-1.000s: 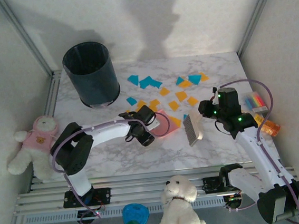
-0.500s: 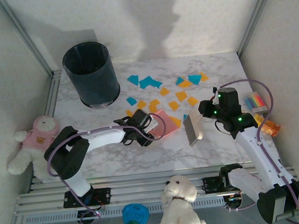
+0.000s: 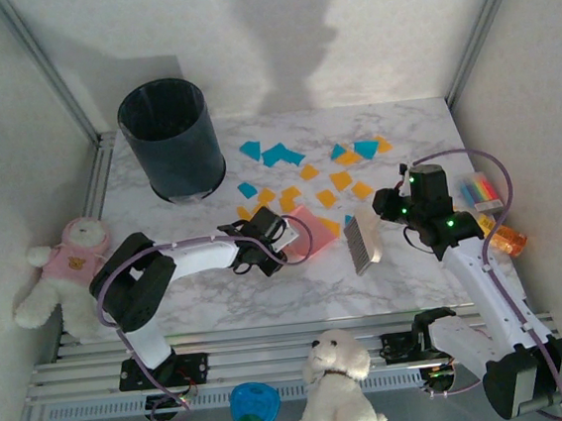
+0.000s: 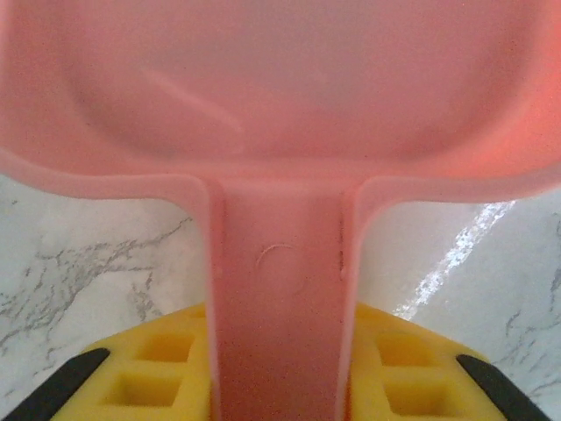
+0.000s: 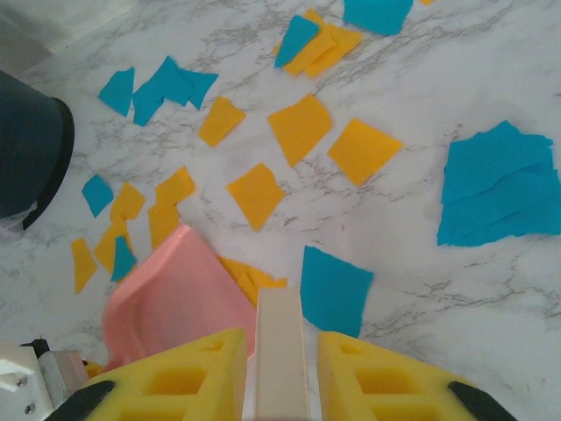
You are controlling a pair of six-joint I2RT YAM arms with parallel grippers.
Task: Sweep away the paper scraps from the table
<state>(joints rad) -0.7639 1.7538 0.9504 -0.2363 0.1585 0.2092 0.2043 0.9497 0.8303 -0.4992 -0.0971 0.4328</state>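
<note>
Your paper scraps are thin, flat bits, matte orange-yellow and teal-blue, triangular or squarish. They lie strewn over the middle and far part of the glossy, grey-veined marble-pattern worktop, a few just beside the smooth pink plastic dustpan. Your left pincer pinches its flat handle. Your right pincer clamps the cream handle of the brush.

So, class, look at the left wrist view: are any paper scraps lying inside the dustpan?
No, the dustpan is bare pink inside; the scraps lie on the table.
</note>
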